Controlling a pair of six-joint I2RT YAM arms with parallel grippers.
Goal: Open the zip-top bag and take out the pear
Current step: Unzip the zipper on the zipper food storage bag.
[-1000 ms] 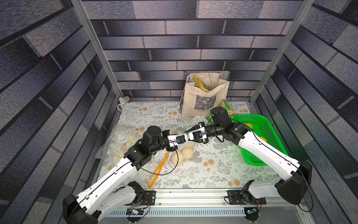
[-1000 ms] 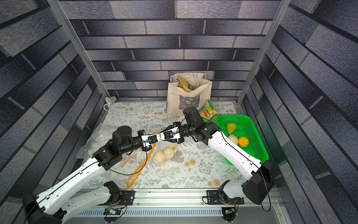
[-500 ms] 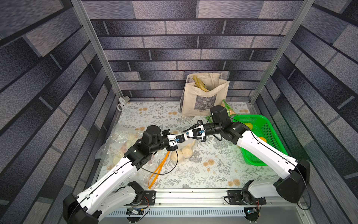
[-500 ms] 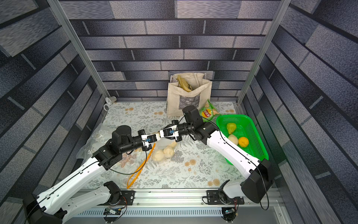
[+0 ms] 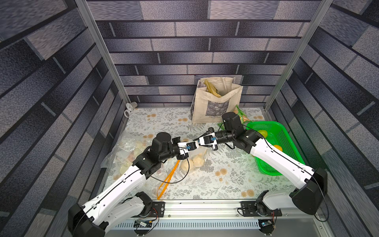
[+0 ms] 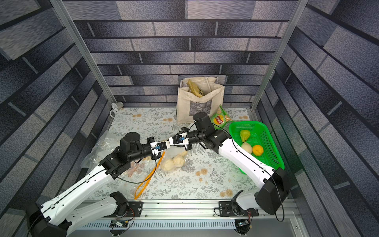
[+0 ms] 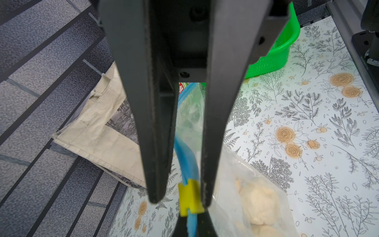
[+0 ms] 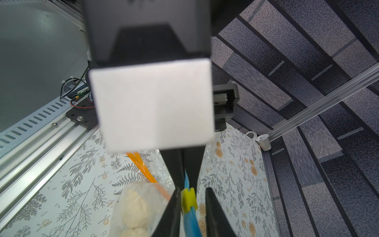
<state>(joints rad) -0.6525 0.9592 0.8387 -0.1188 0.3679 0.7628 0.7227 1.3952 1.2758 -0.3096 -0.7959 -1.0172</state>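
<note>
The clear zip-top bag (image 6: 174, 159) sits mid-table with two pale round items (image 6: 167, 164) inside, also seen in the wrist views (image 7: 258, 203) (image 8: 134, 207). Its blue zipper strip (image 7: 185, 156) is stretched between the two grippers. My left gripper (image 7: 191, 217) (image 5: 194, 144) is shut on the end of the strip. The yellow slider (image 8: 189, 200) (image 7: 190, 197) lies between the fingers of my right gripper (image 8: 192, 191) (image 6: 170, 143). One right finger touches the slider and a gap shows at the other. The two grippers meet tip to tip above the bag.
A green basket (image 6: 272, 156) with a green pear, a pale fruit and an orange stands at the right. A canvas tote (image 6: 199, 102) and chip bag (image 6: 220, 119) stand at the back. Other clear bags (image 6: 102, 149) and an orange strip (image 6: 147, 176) lie left of centre.
The right gripper's jaws have narrowed around the yellow slider. The left gripper keeps its hold on the strip, and both arms stay almost in place.
</note>
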